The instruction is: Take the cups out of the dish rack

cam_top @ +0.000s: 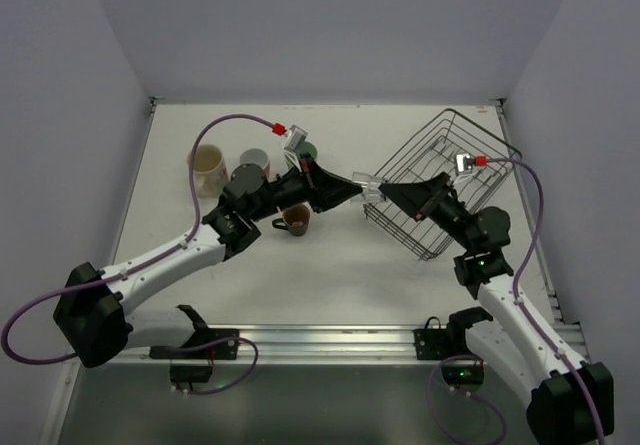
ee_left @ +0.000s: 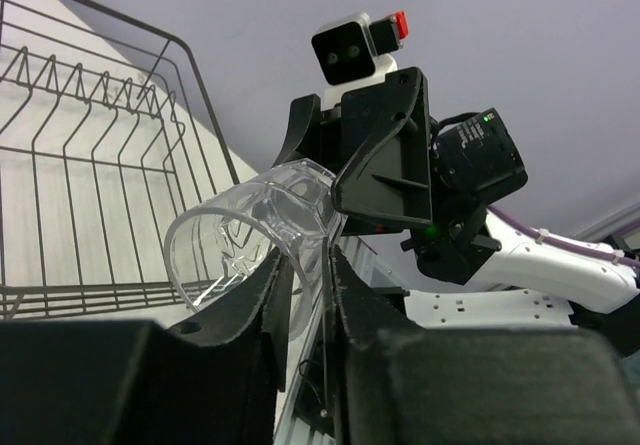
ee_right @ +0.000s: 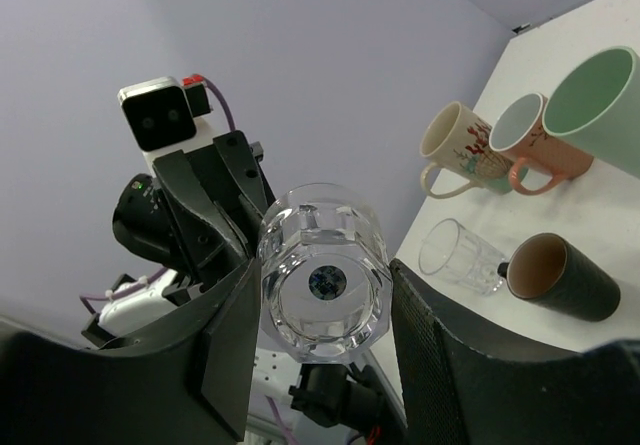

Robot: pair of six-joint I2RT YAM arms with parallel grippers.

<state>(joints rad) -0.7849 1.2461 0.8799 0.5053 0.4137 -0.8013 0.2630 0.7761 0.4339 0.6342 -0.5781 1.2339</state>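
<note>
A clear glass (cam_top: 368, 187) hangs in the air at mid-table, lying on its side between both grippers. My left gripper (cam_top: 357, 194) is shut on the wall at its rim (ee_left: 250, 235). My right gripper (cam_top: 384, 193) is shut on its thick base (ee_right: 324, 281), one finger on each side. The black wire dish rack (cam_top: 450, 180) stands tilted at the right, behind the right gripper, and also shows in the left wrist view (ee_left: 90, 165). On the left stand a beige mug (cam_top: 208, 168), a pinkish cup (cam_top: 254, 159) and a mint green tumbler (ee_right: 592, 105).
A small dark brown mug (cam_top: 296, 219) stands upright near the left arm. A second clear glass (ee_right: 460, 257) stands beside it in the right wrist view. White walls close in the table on three sides. A metal rail (cam_top: 320, 343) runs along the near edge.
</note>
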